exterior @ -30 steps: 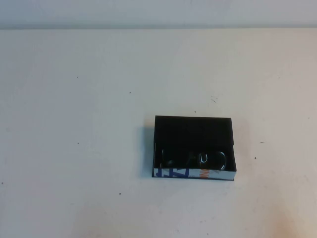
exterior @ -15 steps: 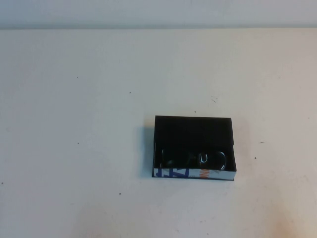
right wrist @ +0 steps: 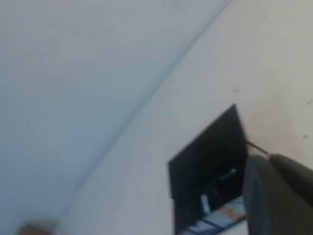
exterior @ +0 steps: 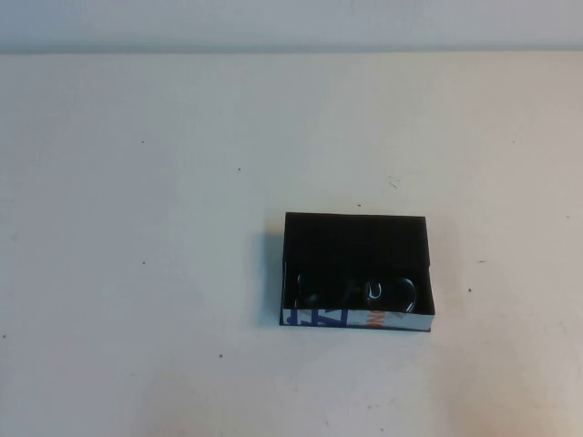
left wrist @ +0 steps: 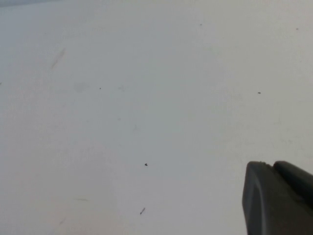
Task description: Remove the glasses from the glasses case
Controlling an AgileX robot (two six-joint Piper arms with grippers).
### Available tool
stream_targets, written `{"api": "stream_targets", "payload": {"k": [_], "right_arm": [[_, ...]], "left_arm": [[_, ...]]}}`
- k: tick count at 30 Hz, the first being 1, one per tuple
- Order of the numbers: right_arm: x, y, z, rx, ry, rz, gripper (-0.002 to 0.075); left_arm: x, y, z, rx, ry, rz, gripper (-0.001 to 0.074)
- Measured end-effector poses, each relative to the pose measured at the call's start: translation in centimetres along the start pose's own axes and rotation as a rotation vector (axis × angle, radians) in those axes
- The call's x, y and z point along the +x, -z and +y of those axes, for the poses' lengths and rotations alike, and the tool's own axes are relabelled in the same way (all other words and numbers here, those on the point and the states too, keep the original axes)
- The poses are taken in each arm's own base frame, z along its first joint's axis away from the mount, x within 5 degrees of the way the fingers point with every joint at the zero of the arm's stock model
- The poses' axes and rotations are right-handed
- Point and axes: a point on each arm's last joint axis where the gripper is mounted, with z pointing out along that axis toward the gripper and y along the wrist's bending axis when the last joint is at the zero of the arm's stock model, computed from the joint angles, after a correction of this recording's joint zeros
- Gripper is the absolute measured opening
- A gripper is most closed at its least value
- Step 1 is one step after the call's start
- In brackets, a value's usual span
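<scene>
Neither gripper shows in the high view, so we go by the wrist cameras: the left gripper (left wrist: 276,198) is only a dark finger edge at the corner of its frame, over bare table (exterior: 137,273), holding nothing we can see; we cannot tell how far it is open. Same for the right gripper (right wrist: 279,193): one dark finger in shot, nothing visibly held, opening unknown, but its camera already looks at the glasses case (exterior: 357,270), so we judge it the nearer arm for this job. Nearest to us on the case is the white side strip (exterior: 355,319) with blue and orange print. Just behind it, inside the open box, lie the glasses (exterior: 360,291), tucked against that near wall; we only make out glints off the lenses and rims, black on black. The far half of the box looks empty. Our read: the right arm is already moving. To do it well, we'd bring the right arm over the near half, descend with fingers open, straddling the bridge or one rim rather than a lens, and keep clear of the near wall. The box is light, so we'd lift straight up and slowly; the left arm could pin the case if it drags.
</scene>
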Motion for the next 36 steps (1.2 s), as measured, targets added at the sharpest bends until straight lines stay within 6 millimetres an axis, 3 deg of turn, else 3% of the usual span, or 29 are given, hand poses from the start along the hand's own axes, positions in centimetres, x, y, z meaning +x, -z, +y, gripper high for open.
{"api": "stream_targets", "payload": {"k": [2, 5, 10, 16, 21, 25, 29, 36], "right_arm": [[-0.3, 0.0, 0.3, -0.032, -0.128, -0.036, -0.0018], [-0.9, 0.0, 0.2, -0.031, -0.173, -0.099, -0.0018], [-1.2, 0.1, 0.0, -0.008, -0.110, -0.130, -0.0018], [-0.4, 0.0, 0.0, -0.002, 0.048, -0.047, -0.0018], [-1.8, 0.6, 3.8, -0.057, 0.301, 0.016, -0.0018], [-4.1, 0.5, 8.0, -0.041, 0.671, 0.116, -0.0018], [-6.0, -1.2, 11.3, -0.049, 0.966, 0.339, -0.0018], [-7.9, -7.7, 12.1, -0.104, 1.193, 0.714, -0.0018]], "left_arm": [[0.0, 0.0, 0.0, 0.000, 0.000, 0.000, -0.0004], [0.0, 0.0, 0.0, 0.000, 0.000, 0.000, -0.0004], [0.0, 0.0, 0.0, 0.000, 0.000, 0.000, -0.0004], [0.0, 0.0, 0.0, 0.000, 0.000, 0.000, -0.0005], [0.0, 0.0, 0.0, 0.000, 0.000, 0.000, -0.0004], [0.0, 0.0, 0.0, 0.000, 0.000, 0.000, -0.0004], [0.0, 0.0, 0.0, 0.000, 0.000, 0.000, -0.0004], [0.0, 0.0, 0.0, 0.000, 0.000, 0.000, -0.0004]]}}
